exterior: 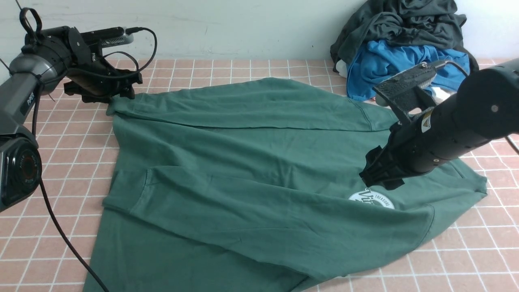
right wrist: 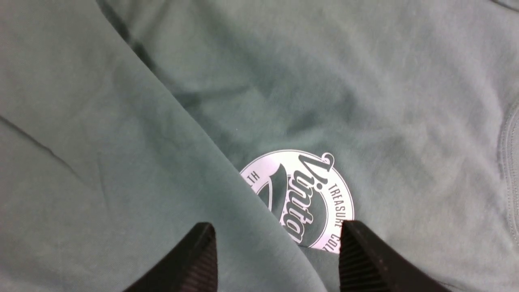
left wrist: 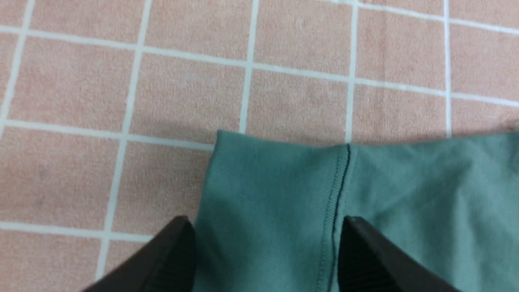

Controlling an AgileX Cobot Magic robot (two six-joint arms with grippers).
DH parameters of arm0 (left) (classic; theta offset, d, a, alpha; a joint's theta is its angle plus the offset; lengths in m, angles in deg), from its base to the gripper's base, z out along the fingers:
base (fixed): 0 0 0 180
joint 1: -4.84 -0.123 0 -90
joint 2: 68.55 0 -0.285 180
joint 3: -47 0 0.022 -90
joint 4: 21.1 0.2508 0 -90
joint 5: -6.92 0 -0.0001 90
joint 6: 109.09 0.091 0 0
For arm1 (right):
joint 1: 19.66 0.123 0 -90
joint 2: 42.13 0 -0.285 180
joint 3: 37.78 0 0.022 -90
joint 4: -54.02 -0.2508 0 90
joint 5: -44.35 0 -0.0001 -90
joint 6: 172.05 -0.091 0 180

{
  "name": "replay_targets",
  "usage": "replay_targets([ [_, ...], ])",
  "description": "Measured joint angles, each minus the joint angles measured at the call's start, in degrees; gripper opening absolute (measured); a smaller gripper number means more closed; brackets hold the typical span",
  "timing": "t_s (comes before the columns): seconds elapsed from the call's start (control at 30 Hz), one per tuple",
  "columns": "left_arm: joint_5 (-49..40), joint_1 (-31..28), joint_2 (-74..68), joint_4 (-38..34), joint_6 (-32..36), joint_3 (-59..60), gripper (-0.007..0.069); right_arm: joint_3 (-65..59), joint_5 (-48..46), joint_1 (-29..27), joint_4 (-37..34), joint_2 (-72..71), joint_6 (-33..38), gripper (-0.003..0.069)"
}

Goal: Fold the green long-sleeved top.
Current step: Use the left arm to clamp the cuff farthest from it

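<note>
The green long-sleeved top point(exterior: 251, 170) lies spread on the pink tiled surface, both sleeves folded across its body. The far sleeve ends at its ribbed cuff point(left wrist: 275, 190), which lies flat at the far left. My left gripper point(exterior: 109, 95) hangs just over that cuff, open; in the left wrist view the cuff lies between the parted fingers of the left gripper point(left wrist: 266, 222). My right gripper point(exterior: 379, 178) hovers open over the chest, close to the round white logo point(exterior: 371, 199). The right wrist view shows the right gripper point(right wrist: 277, 226) above the near sleeve's edge and the logo point(right wrist: 300, 194).
A pile of clothes sits at the back right against the wall: a dark grey garment point(exterior: 401, 28) on top of a bright blue one point(exterior: 389, 65). The left arm's black cable point(exterior: 65, 239) trails along the top's left edge. Bare tiles point(exterior: 61, 162) lie left of the top.
</note>
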Motion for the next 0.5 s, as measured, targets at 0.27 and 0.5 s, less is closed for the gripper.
replay_targets([
  [0.27, -1.1, 0.0, 0.2, -0.1, 2.0, 0.0, 0.0021, 0.0, 0.2, 0.0, 0.0, 0.0, 0.0, 0.0386],
  [0.5, -10.6, 0.0, 3.1, -0.7, 2.7, -1.8, -0.0001, 0.0, 0.3, 0.0, 0.0, 0.0, 0.0, 0.0386],
])
